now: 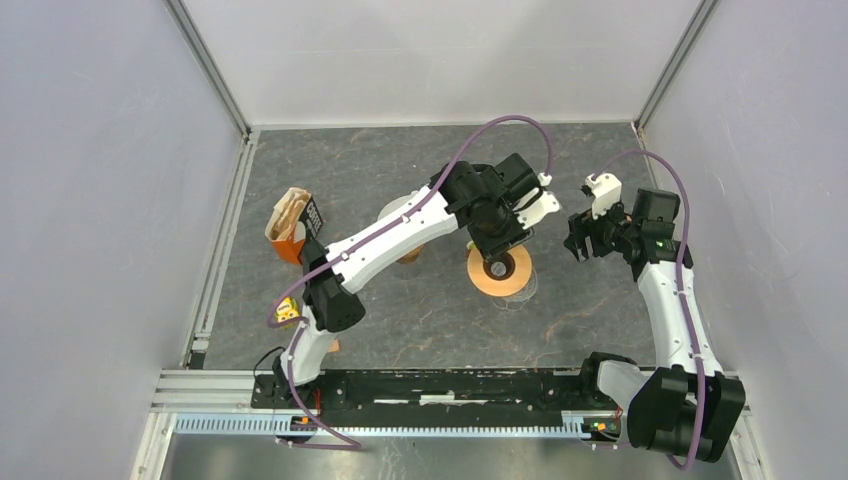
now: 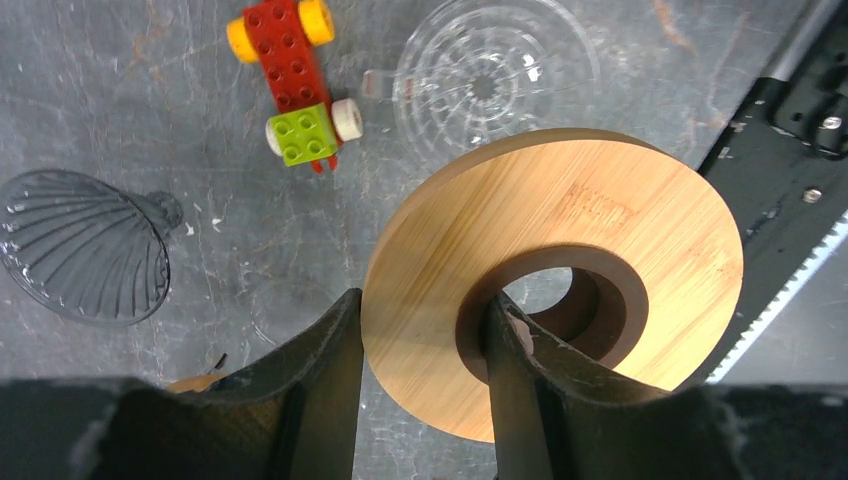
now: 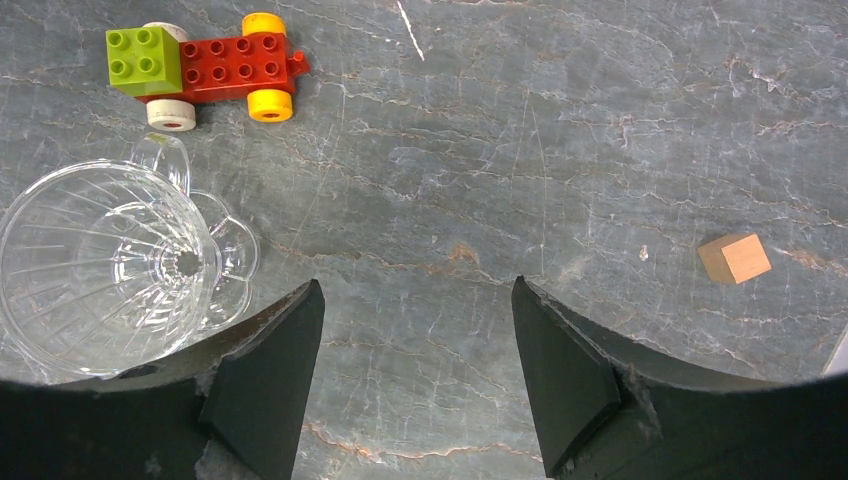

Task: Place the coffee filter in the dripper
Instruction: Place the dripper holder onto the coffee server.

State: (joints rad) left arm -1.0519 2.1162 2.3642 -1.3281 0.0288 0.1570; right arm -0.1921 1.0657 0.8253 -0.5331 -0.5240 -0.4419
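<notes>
The left gripper (image 2: 424,318) was pinching the wooden ring (image 2: 600,220) across its band, with one finger through the hole, low in its wrist view. The right gripper (image 3: 417,300) hung spread and empty, the glass dripper (image 3: 100,265) at that frame's left. What looked like the filter pack (image 1: 291,222) sat at middle left, seen from above. To my eye, the ring could tilt out of so narrow a pinch and knock the glass.

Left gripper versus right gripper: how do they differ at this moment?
The left gripper is clamped on a wooden ring, one finger through its hole and one against the outer edge; the right gripper holds nothing. The left gripper's jaws stand narrower, the right gripper's wide apart over the table. Both have dark fingers; the left points mostly down, the right well aslant.
</notes>
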